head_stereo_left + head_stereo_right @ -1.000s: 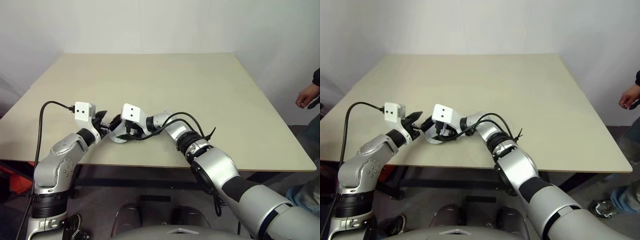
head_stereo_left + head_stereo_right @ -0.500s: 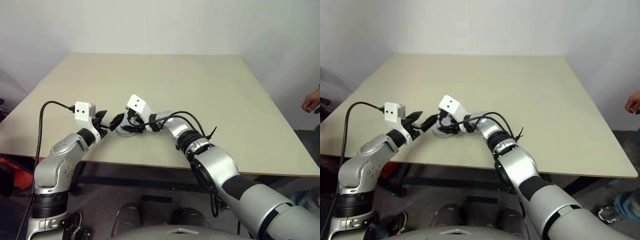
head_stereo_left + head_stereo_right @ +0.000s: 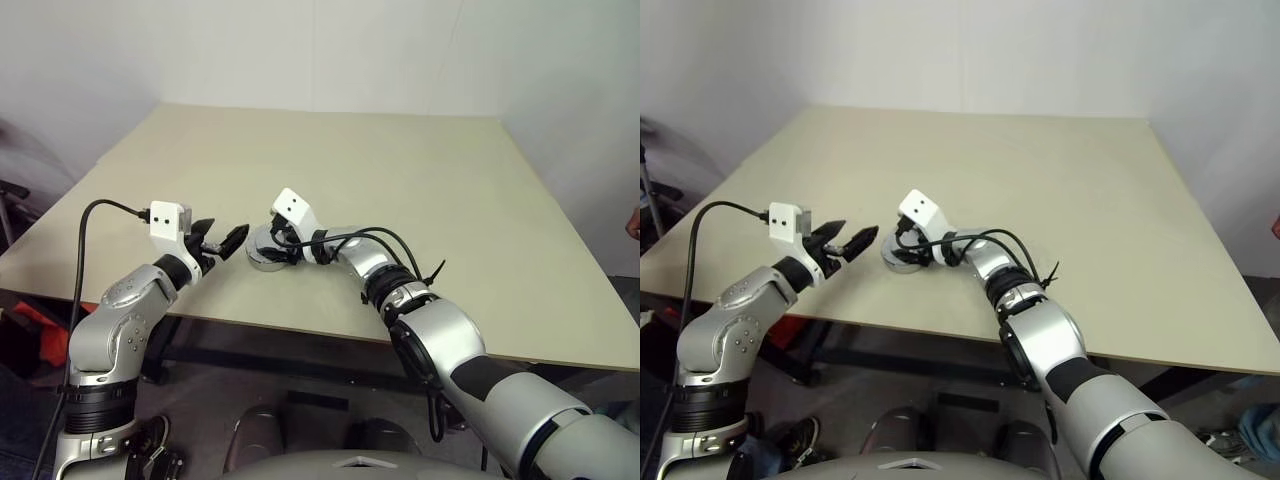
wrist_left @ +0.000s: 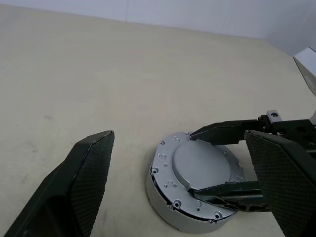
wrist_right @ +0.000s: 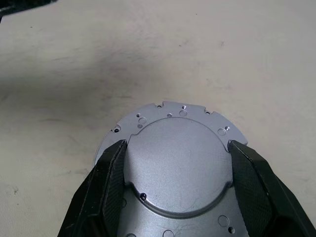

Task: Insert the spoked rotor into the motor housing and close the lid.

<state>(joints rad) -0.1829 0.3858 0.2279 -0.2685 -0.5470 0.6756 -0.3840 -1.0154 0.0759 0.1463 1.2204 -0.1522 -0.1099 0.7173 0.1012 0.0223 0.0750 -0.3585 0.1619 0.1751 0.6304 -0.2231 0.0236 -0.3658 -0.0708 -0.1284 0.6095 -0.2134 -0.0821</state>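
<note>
The motor housing is sitting on the tabletop near its front edge, at about 7 o'clock from the tabletop's centre in the head views. In both wrist views a flat grey disc with a raised round centre and small rim holes is covering its top; this is probably the lid seated face-down, though I cannot tell whether it is fully home. No rotor is visible, so I am judging it to be inside already. The right gripper is straddling the raised centre of the lid, one black finger on each side and apparently touching it, so it is gripping or about to grip the lid at medium width. The left gripper is hovering just beside the housing at its 9 o'clock, jaws wide and holding nothing, clear of the metal. Risks from here: the right fingers are bearing on a smooth, shallow boss, so they could be slipping off if twisted or pressed off-axis; nothing is bracing the housing, so a sideways push could be sliding it toward the near tabletop edge; and a tilted lid could be jamming rather than seating.
</note>
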